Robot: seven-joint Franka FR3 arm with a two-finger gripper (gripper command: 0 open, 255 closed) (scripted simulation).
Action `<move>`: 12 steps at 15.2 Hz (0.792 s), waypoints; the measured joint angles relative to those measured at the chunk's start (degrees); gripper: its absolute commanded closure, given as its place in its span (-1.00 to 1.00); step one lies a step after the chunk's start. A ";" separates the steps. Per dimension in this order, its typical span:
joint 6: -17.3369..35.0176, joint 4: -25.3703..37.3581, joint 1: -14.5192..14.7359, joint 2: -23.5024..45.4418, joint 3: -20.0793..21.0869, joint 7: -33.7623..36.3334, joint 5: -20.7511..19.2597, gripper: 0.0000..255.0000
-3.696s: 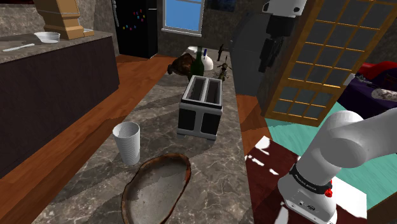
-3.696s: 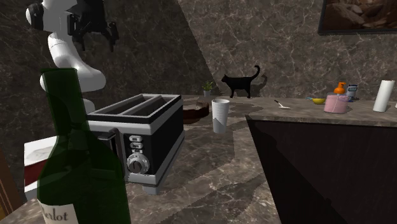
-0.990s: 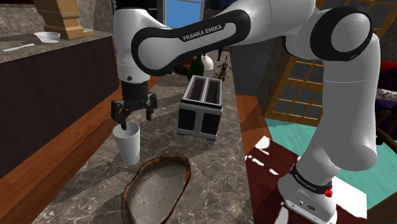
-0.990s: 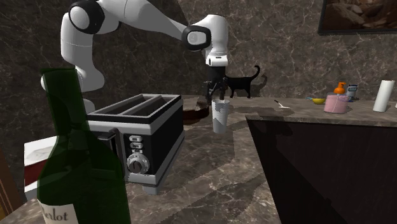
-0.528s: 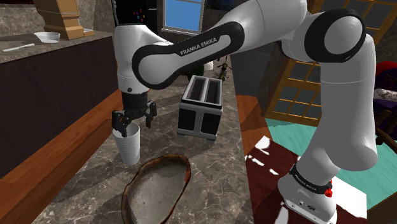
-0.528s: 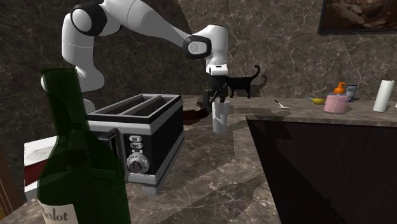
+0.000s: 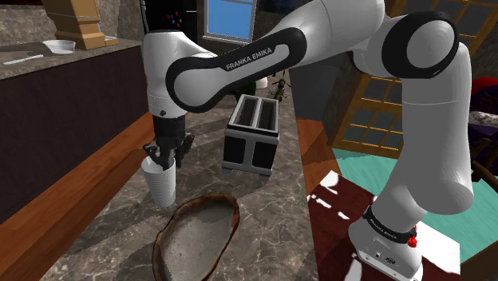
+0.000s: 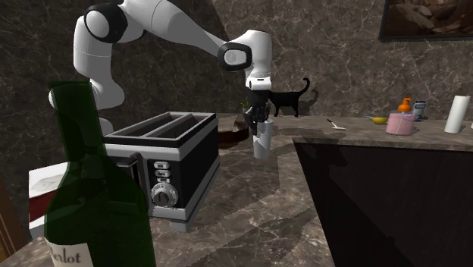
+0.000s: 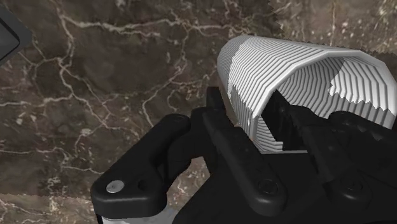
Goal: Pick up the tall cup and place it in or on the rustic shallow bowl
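The tall cup (image 7: 161, 185) is white and ribbed and stands upright on the dark marble counter (image 7: 263, 207), just beyond the brown-rimmed shallow bowl (image 7: 195, 235) toward the shoulder view's left. My black gripper (image 7: 165, 156) comes straight down onto the cup's rim. In the wrist view one finger lies outside the cup (image 9: 299, 63) and the other inside it, so my gripper (image 9: 251, 118) is shut on the cup's wall. From the second exterior view the gripper (image 8: 260, 121) sits on top of the cup (image 8: 262, 144), with the bowl (image 8: 233, 136) behind it.
A black and silver toaster (image 7: 253, 132) stands on the counter close to the cup, on the shoulder view's right. A green wine bottle (image 8: 91, 197) looms in the second exterior view's foreground. A black cat figure (image 8: 288, 98) stands behind. A higher dark counter (image 7: 72, 88) borders the shoulder view's left.
The gripper came down the last bit onto the cup's rim, and its fingers, spread wide before, have shut on the cup's wall. The cup and bowl have not moved.
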 measured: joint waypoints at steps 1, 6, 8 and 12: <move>0.00 0.00 0.00 0.00 0.00 0.00 0.00 1.00; 0.01 -0.01 -0.02 -0.03 -0.01 -0.01 0.00 1.00; -0.01 0.01 -0.01 -0.02 -0.01 -0.01 0.00 1.00; -2.07 1.61 0.04 -0.51 0.18 -0.06 0.28 1.00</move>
